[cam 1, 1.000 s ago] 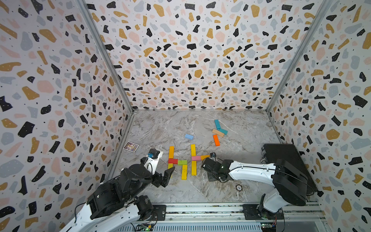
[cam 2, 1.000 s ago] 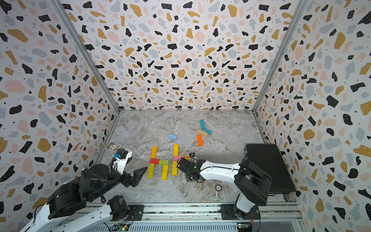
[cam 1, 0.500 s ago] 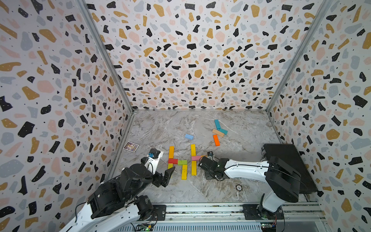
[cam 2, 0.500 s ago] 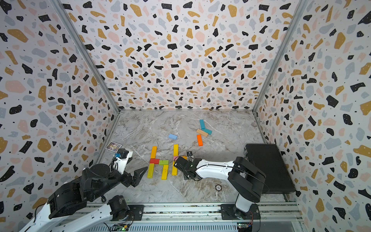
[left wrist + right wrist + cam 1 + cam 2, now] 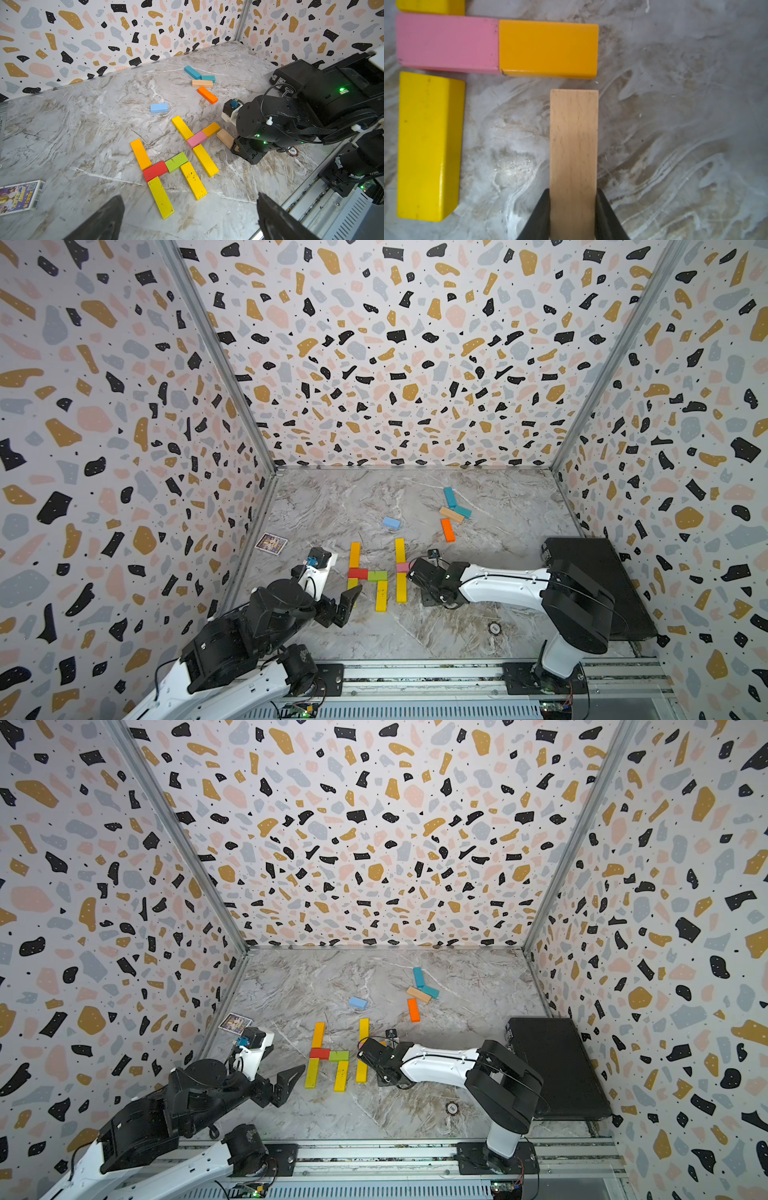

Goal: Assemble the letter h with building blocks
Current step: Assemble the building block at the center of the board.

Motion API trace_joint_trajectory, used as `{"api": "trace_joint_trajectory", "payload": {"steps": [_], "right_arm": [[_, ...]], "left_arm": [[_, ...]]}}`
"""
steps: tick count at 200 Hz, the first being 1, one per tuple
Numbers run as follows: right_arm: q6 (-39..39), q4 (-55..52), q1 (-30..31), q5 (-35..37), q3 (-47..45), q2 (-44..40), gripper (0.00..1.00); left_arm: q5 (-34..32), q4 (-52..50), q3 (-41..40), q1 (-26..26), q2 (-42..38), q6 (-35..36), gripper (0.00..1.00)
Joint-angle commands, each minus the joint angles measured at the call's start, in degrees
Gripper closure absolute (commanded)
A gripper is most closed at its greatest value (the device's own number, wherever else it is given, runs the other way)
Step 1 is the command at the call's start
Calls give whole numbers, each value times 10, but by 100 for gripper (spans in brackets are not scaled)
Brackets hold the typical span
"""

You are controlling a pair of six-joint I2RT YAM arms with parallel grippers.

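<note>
Tan flat wooden bar (image 5: 574,141), likely light and stiff, is pinched across its width by right gripper (image 5: 573,193) fingers; left gripper (image 5: 190,197) fingers stand wide.

Loose blocks (image 5: 451,514) lie behind the assembled blocks (image 5: 377,575), card (image 5: 271,542) leftward.

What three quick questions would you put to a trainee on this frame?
1. True or false: the right arm's jaws are shut on the tan block.
2. Which block meets the pink block end to end?
A. green
B. the short orange block
C. light blue
3. In a word or two: how do the left arm's jaws stand, going by the left wrist view?

Key: 1 true; 2 B; 3 open, holding nothing.
</note>
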Motion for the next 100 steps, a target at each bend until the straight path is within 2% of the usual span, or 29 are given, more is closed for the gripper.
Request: {"api": "trace_joint_trajectory", "payload": {"steps": [1, 100], "right_arm": [[16, -17, -4, -8, 16, 0, 81], [9, -4, -5, -16, 19, 10, 80]], "left_arm": [[0, 19, -3, 3, -1, 9, 1], [-2, 19, -3, 3, 1, 8, 1]]}}
